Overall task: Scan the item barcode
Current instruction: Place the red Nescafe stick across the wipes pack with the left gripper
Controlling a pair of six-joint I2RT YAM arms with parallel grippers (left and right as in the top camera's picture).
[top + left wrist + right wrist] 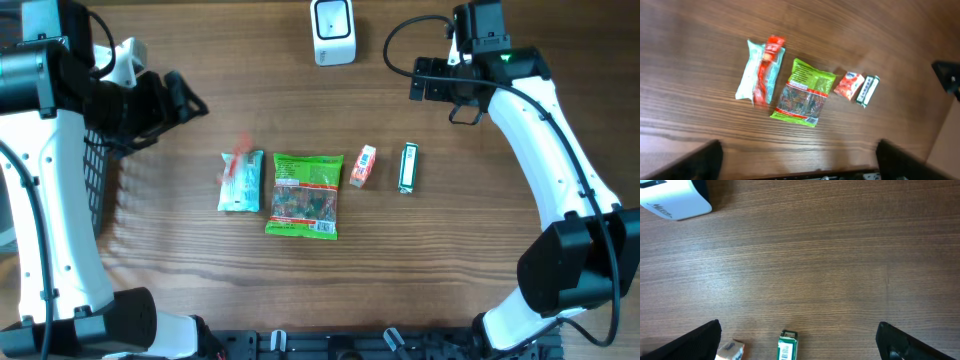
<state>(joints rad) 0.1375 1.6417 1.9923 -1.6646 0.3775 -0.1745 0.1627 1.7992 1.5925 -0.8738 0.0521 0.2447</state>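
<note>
Four items lie in a row across the middle of the wooden tabletop, none of them held. At the left end is a pale blue-white packet with a separate red bar dropping onto it (the red looks smeared in the overhead view). Just beside it on the right lies a green snack bag, the largest of the four, printed side up. Right of the bag sits a small orange box, slightly tilted, and right of that, a little apart, a slim green-and-white pack lies lengthwise from far to near. The white barcode scanner stands at the far edge, well apart from the row and roughly above the gap between bag and box. The left jaws hover over the far left of the tabletop, near a black mesh basket at the left edge. They are released, with the two dark fingers spread to the corners of the left wrist view and nothing between them. The right jaws hang at the far right, right of the scanner. They are likewise spread wide and empty, with the fingers framing bare wood. The slim pack and a corner of the orange box show at the lower edge of that view.
</note>
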